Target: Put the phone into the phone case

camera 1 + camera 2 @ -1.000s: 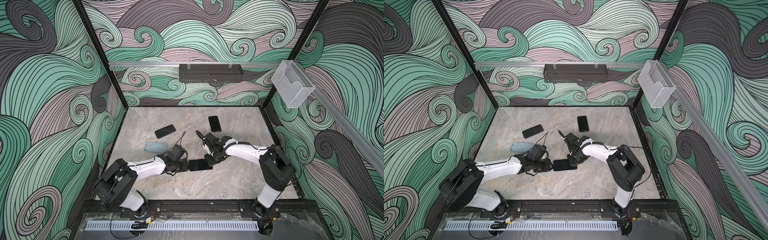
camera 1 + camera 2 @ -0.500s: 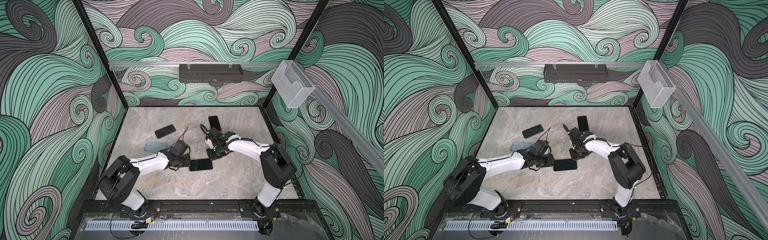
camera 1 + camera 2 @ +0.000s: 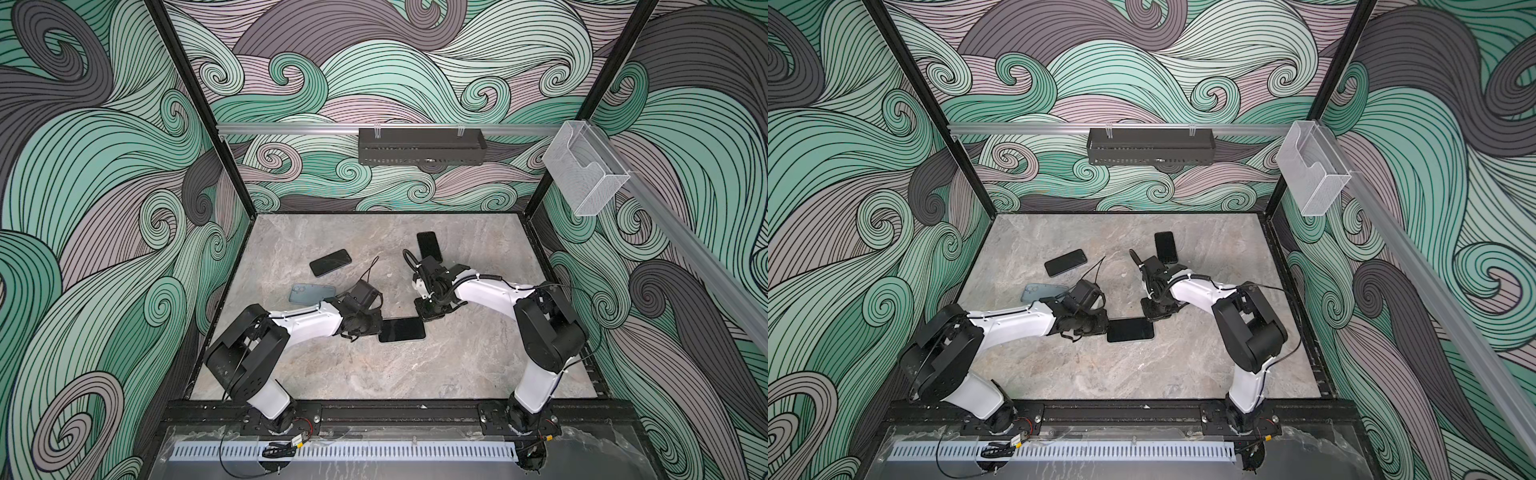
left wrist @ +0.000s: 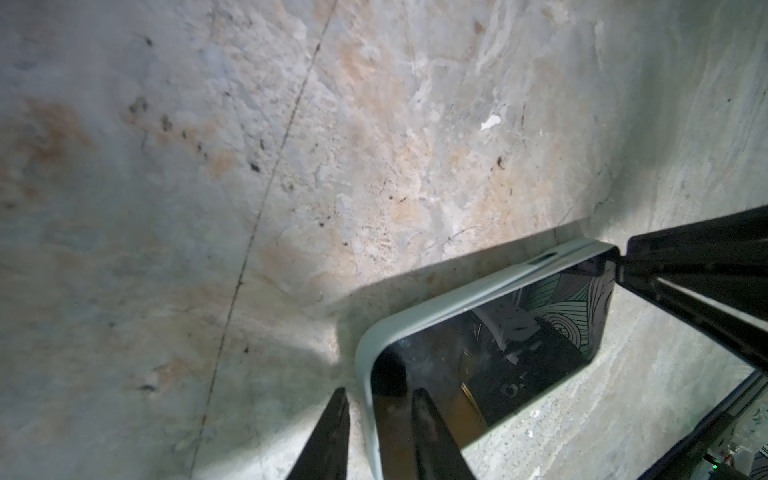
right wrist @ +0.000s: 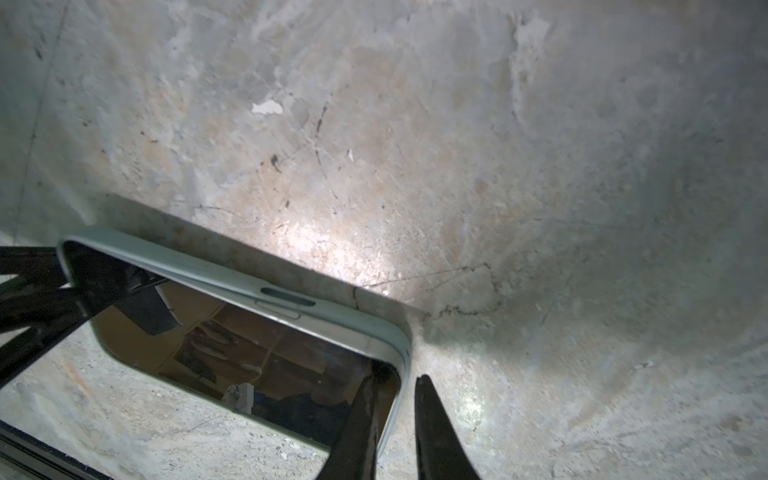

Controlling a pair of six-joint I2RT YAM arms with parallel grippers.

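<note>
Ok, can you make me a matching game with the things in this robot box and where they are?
Things
1. dark phone in a pale green case
2. blue-grey phone case
3. white wire-mesh basket
4. long black metal tray

Places
A. hanging on the back rail
B. lying on the grey marble table, right beside the left arm
C. between the left pincer and the right pincer
D. fixed to the right-hand rail

Pairs: 1-C, 2-B, 3-D, 4-A

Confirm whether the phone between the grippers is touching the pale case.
Touching. The left wrist view shows the phone lying inside the case, whose rim hugs its corner; the right wrist view agrees.
</note>
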